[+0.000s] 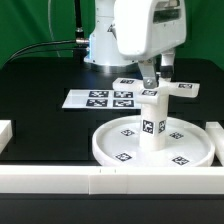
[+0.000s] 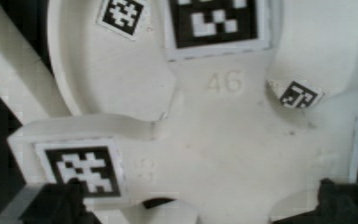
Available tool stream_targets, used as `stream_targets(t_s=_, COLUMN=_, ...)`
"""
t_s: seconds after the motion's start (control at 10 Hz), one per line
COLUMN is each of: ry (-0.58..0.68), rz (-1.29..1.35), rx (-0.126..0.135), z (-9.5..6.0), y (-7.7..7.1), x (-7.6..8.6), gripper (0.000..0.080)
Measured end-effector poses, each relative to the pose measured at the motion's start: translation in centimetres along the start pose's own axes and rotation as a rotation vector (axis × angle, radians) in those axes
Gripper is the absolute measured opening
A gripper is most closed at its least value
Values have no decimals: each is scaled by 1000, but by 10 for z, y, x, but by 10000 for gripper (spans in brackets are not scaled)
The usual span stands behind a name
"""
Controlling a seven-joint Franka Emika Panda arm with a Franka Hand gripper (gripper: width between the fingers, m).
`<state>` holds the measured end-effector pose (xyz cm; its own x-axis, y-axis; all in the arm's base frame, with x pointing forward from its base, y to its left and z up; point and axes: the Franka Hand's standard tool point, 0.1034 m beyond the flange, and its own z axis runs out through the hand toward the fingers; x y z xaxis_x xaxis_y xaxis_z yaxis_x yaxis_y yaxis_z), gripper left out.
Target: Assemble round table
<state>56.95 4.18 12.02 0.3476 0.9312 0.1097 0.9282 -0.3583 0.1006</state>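
Observation:
The large rimmed round disc lies flat near the table's front. The short thick post stands upright at its centre. On top of the post sits the small cross-shaped piece, its arms carrying square tags. My gripper hangs right over that piece. In the wrist view the cross-shaped piece fills the picture. The gripper is open, with one dark finger on each side of the piece's white body. I cannot tell whether the fingers touch it.
The marker board lies flat behind the disc, toward the exterior view's left. A long white border bar runs along the front edge. Shorter white bars stand at the left and right.

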Motion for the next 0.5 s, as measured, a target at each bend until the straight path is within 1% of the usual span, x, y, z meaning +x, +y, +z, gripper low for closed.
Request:
stream_targets(t_s=0.1, ry=-20, rz=-105, rx=-12, z=-4, y=2, x=3, gripper=649)
stream_targets(t_s=0.3, ry=-48, rz=-338, rx=-21, z=-6, y=6, x=5, gripper=649)
stream_targets(t_s=0.5, ry=-57, rz=-461, rx=-16, z=-5, y=7, x=0, gripper=649)
